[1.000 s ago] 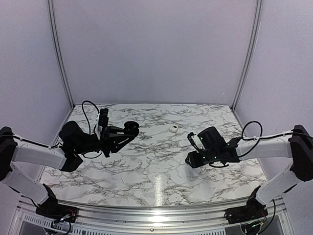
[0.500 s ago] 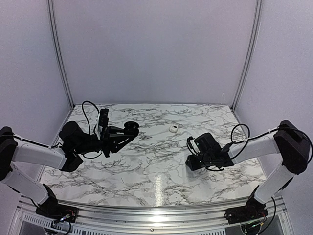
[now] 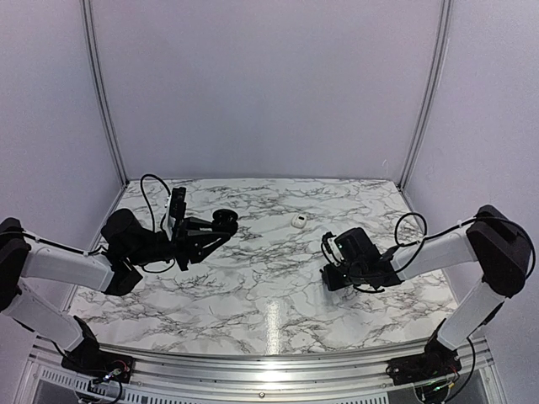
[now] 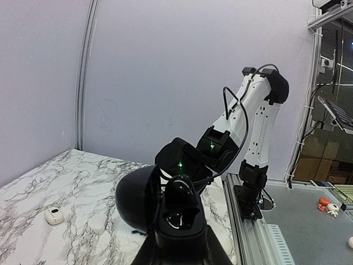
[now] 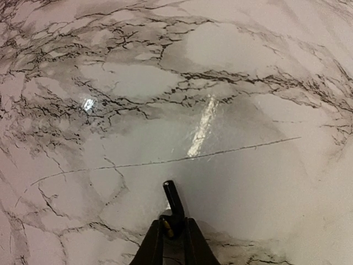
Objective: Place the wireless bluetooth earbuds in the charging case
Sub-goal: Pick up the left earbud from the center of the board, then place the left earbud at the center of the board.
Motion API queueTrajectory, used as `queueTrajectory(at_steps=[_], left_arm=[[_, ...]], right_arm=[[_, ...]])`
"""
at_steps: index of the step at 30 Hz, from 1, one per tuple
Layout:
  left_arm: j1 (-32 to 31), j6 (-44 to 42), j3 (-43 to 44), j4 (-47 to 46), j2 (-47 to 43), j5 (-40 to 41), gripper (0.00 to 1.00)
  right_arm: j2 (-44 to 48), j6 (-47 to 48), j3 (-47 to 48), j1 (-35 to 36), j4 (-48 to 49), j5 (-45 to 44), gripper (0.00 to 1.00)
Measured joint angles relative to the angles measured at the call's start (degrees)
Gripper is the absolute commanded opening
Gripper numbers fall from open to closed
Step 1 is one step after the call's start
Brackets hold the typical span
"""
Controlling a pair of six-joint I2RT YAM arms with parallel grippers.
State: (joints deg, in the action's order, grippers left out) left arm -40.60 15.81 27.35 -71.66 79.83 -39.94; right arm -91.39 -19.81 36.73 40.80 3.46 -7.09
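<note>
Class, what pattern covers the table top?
Table top: white marble with dark veins, clearest in right wrist view.

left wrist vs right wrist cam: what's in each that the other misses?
Only left wrist: the open black charging case in the left gripper, the right arm beyond it, and a small white object on the marble table. Only right wrist: a black earbud between the right gripper fingertips. Both: the marble table.

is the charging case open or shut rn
Open: in the left wrist view the charging case has its lid swung aside, and the hollow inside its base shows.
</note>
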Motion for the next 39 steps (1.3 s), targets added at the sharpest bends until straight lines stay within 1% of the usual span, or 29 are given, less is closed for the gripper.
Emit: queueTrajectory(at_steps=[5, 11, 17, 25, 27, 30, 36, 39], left_arm=[[0.0, 0.0, 0.0, 0.0, 0.0, 0.0, 0.03], [0.2, 0.0, -0.1, -0.1, 0.7, 0.0, 0.03], [0.6, -0.2, -0.6, -0.1, 1.0, 0.0, 0.03], [0.8, -0.9, -1.2, 0.0, 1.9, -0.4, 0.03], [1.0, -1.6, -1.4, 0.5, 2.1, -0.9, 0.03], [1.2, -3.5, -1.4, 2.3, 2.1, -1.8, 0.02], [1.2, -11.3, -1.4, 13.0, 1.0, -2.9, 0.02], [1.2, -14.1, -1.4, 16.6, 0.6, -3.0, 0.01]], right_arm=[[0.0, 1.3, -0.3, -0.1, 0.7, 1.0, 0.05], [0.3, 3.6, -0.3, -0.2, 0.6, 2.2, 0.00], [3.4, 7.6, 0.3, -0.2, -3.1, 4.2, 0.00], [11.0, 15.4, 5.6, 0.9, -8.2, 7.1, 0.00], [12.5, 18.2, 7.5, 2.3, -9.8, 7.1, 0.00], [14.6, 23.3, 11.7, 6.4, -12.9, 5.4, 0.00], [17.3, 32.3, 19.9, 14.8, -18.2, 0.9, 0.00], [17.7, 35.4, 22.7, 16.8, -20.4, -0.6, 0.00]])
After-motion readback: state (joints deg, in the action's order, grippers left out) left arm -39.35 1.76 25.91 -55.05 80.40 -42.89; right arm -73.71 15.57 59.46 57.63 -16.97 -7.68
